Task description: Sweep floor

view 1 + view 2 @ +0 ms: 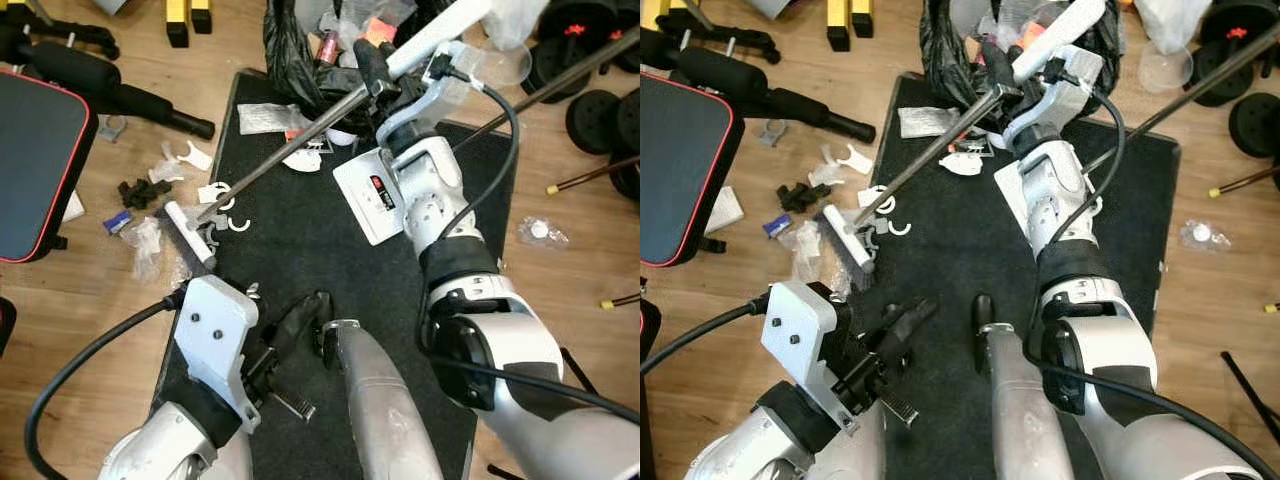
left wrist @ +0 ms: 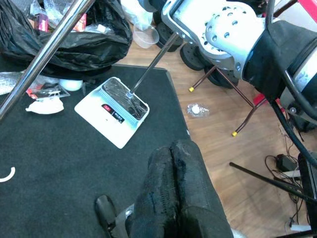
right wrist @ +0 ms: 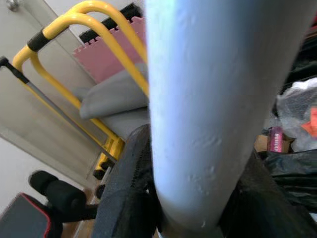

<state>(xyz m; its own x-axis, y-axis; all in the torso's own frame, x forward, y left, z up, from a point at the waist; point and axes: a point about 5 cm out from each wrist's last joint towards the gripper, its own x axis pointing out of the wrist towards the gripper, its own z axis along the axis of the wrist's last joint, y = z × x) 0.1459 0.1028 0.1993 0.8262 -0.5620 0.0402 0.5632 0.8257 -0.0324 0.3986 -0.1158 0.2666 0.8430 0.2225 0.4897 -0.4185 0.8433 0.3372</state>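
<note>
**Broom shaft runs from the right end effector, upper centre, down-left to the brush head among the litter**

The right end effector [image 1: 385, 62], in the upper centre of the left eye view, is clamped round the pale upper handle of the broom [image 1: 300, 145]; the right wrist view shows its black fingers [image 3: 124, 193] pressed against either side of that thick pale tube. From the grip the broom's long axis descends diagonally toward the lower left: a dark metal shaft crossing the black mat [image 1: 300, 260] and ending in the brush head [image 1: 190, 232], which rests at the mat's left edge. Just beside the head lie white plastic hooks [image 1: 238, 224], and further left on the wooden floor [image 1: 90, 300] crumpled clear wrappers [image 1: 143, 243] and small dark fragments [image 1: 140, 190]. The white dustpan [image 1: 375, 195] sits on the mat directly below the right wrist, to the right of the brush head and below the black rubbish bag [image 1: 295, 55] at the top of the frame. The left end effector [image 1: 300, 325], in the lower centre, carries nothing; in the left wrist view its fingers [image 2: 173, 193] are pressed together. It is the nearer to the brush head, but the right alone steers the broom. By judgement, the next stroke draws the head rightward along the mat toward the dustpan.
</note>
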